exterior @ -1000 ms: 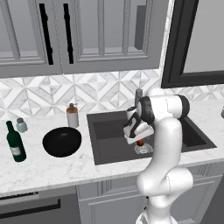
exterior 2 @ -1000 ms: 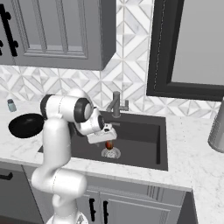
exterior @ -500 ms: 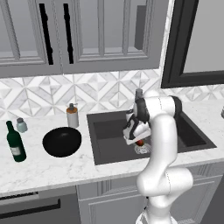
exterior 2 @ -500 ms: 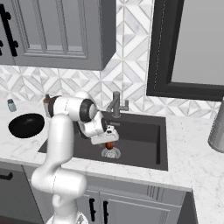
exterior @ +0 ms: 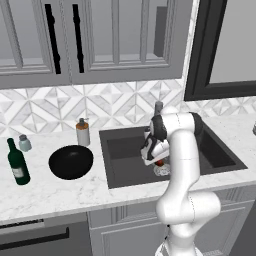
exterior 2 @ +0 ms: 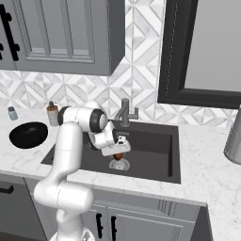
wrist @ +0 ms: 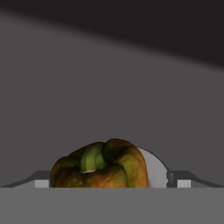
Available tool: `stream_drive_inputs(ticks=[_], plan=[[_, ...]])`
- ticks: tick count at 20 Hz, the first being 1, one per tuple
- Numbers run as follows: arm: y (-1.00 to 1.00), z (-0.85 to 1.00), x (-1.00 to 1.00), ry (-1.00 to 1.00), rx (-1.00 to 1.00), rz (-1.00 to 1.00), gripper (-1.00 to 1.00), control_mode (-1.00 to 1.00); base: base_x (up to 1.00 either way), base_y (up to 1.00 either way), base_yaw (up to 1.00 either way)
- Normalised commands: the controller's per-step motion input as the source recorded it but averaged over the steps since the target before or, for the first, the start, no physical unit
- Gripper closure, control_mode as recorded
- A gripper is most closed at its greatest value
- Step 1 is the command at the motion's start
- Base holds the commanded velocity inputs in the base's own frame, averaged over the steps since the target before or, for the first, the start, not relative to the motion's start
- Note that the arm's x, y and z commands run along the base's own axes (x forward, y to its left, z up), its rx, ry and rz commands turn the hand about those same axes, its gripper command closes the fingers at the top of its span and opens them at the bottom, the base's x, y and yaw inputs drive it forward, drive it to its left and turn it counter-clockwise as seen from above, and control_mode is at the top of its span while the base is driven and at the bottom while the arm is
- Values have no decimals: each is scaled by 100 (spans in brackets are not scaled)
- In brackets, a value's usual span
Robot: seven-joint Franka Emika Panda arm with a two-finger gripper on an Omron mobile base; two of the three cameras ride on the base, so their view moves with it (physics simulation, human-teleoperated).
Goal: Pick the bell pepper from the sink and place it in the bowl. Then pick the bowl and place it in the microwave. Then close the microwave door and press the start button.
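The bell pepper (wrist: 98, 166), red-orange with a green stem, lies just behind the round drain (wrist: 154, 168), at its edge, on the floor of the dark sink (exterior 2: 155, 146). My gripper (exterior 2: 117, 154) reaches down into the basin and stands open right over the pepper (exterior 2: 118, 157), with its fingers to either side and not closed on it. From the left I see the same gripper (exterior: 159, 161) low over the pepper (exterior: 160, 163). The black bowl (exterior: 71, 161) sits empty on the counter left of the sink (exterior: 125, 150); it shows again at the far left (exterior 2: 28, 134). The microwave is out of view.
A dark green bottle (exterior: 17, 162), a small shaker (exterior: 24, 143) and a soap dispenser (exterior: 82, 132) stand near the bowl. The faucet (exterior 2: 124, 112) rises behind the sink. A metal canister (exterior 2: 234, 136) stands on the right counter. Cabinets hang overhead.
The arm has lowered the open gripper deeper into the sink, down onto the pepper. The bowl and the pepper have not moved.
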Motion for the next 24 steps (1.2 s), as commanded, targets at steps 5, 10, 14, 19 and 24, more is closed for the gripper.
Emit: stream_drive_inputs(ticks=[5,10,14,19,24], plan=[[0,-44,-10,0,0,1,100,-100,0,0,0],[2,-31,-48,-5,0,1,100,-100,0,0,0],[24,5,-63,-9,-2,0,100,-100,0,0,0],[53,74,-49,-12,-5,-4,100,-100,0,0,0],[37,100,-16,-4,-1,-8,100,-100,0,0,0]])
